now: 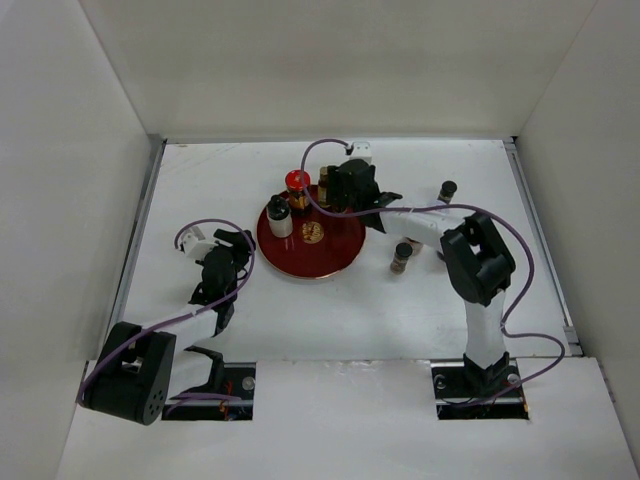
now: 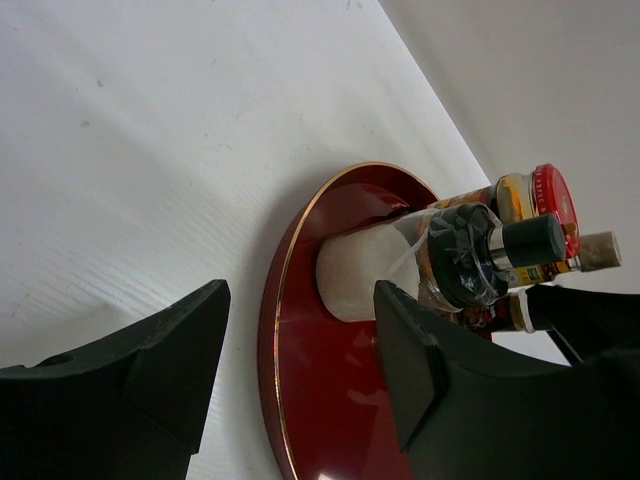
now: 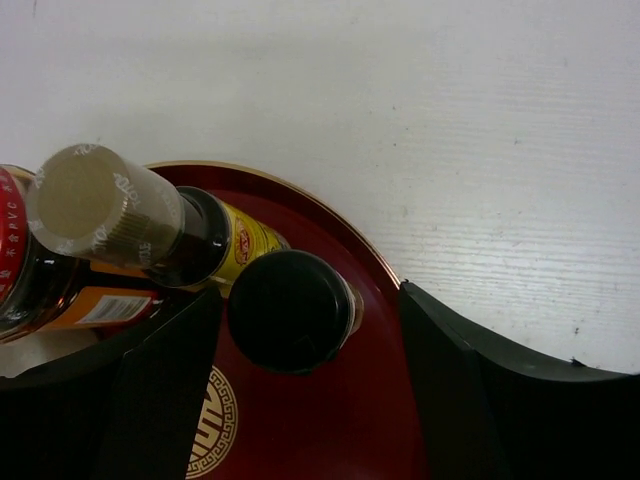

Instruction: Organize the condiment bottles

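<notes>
A round red tray [image 1: 305,268] in the middle of the table carries several condiment bottles. Among them are a red-capped one [image 1: 296,181] and a white jar with a black cap [image 1: 279,215]. My right gripper [image 1: 336,192] hangs over the tray's far side. In the right wrist view its jaws [image 3: 308,300] stand open around an upright black-capped bottle [image 3: 290,312], with a gap on the right side. Beside that bottle stands a yellow-labelled bottle with a pale cap [image 3: 100,205]. My left gripper [image 2: 300,300] is open at the tray's [image 2: 330,400] left rim, holding nothing. The white jar [image 2: 360,270] lies just beyond it.
Two small dark bottles stand on the table off the tray, one just to its right [image 1: 401,258] and one farther back right [image 1: 447,189]. White walls close in the table on the left, right and far sides.
</notes>
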Motion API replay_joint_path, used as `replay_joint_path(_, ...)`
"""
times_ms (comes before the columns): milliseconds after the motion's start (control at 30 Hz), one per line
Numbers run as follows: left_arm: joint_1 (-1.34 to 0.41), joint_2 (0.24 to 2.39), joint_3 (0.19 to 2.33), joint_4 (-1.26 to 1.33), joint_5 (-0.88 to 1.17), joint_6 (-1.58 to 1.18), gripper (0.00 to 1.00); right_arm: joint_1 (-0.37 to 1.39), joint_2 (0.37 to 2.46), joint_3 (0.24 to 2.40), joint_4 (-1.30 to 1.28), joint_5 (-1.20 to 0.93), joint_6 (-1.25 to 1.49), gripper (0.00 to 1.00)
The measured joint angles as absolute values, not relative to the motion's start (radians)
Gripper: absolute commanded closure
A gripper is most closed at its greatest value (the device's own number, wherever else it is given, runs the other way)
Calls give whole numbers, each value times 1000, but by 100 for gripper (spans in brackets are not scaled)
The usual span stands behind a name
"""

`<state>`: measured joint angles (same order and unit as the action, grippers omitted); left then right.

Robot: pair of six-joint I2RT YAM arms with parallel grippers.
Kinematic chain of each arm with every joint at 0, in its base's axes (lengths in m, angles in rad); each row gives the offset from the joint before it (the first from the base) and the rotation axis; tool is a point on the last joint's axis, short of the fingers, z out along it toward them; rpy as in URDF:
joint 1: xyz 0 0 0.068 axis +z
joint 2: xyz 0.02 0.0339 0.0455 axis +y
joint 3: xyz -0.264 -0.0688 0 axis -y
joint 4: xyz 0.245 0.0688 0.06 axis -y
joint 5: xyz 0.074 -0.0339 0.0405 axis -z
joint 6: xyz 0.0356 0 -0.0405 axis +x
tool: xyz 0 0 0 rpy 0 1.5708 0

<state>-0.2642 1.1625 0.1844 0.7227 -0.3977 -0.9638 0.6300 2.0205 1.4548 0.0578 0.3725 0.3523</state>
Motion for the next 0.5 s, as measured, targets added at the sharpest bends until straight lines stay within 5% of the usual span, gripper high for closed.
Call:
replay_joint_path(267, -265, 1161, 184, 722, -397, -963, 42, 643, 1734, 1242, 63, 399, 356, 25)
replay_joint_path(400, -265, 1161, 184, 722, -395, -965, 42, 653, 1509, 1076, 75, 440, 356, 59)
replay_joint_path(500, -273, 1161, 184, 723, -395, -966, 42, 664, 1353, 959, 56, 488, 368, 62)
